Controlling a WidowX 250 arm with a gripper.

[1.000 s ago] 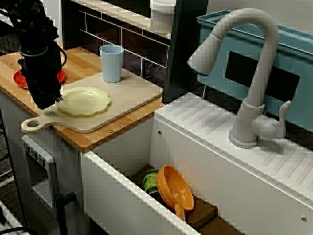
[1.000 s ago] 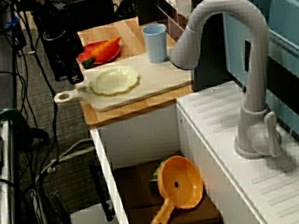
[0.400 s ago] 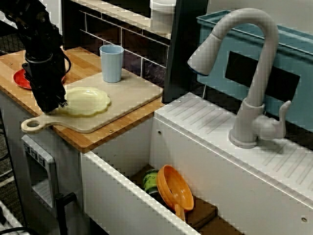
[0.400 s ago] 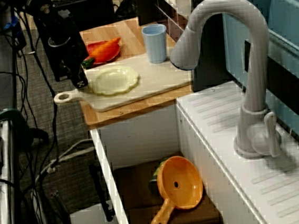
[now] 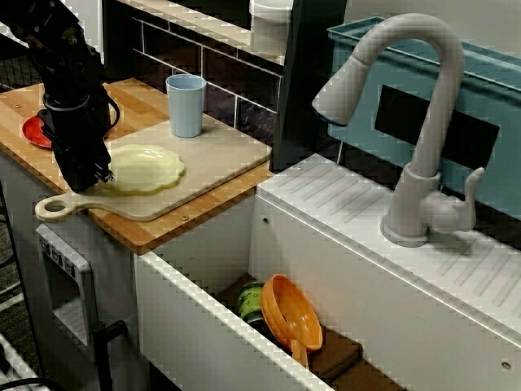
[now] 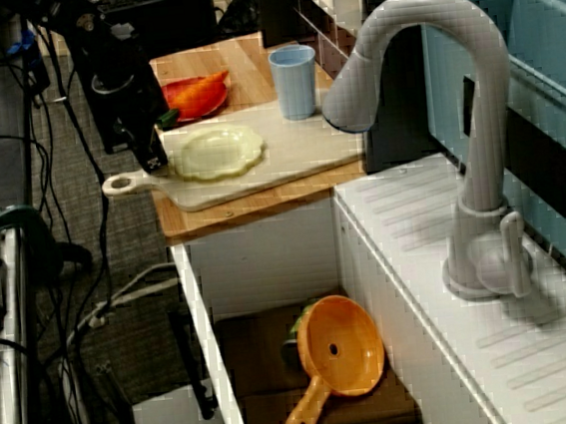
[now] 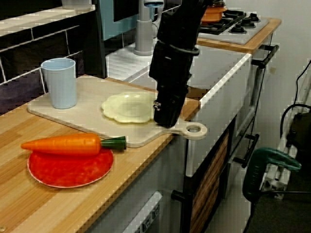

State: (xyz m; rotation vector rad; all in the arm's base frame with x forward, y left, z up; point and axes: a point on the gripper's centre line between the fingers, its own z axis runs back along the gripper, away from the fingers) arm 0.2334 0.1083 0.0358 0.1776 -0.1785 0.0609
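One gripper (image 5: 96,173) at yellow plate (image 5: 148,167)

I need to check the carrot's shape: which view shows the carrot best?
The counter-side view: the carrot lies whole across the red plate, green stem toward the cutting board. The high view over the sink shows it small and distant. In the view across the sink the arm hides it; only a plate sliver shows.

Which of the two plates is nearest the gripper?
The yellow plate on the board; the gripper stands at its rim. The red plate carries a carrot.
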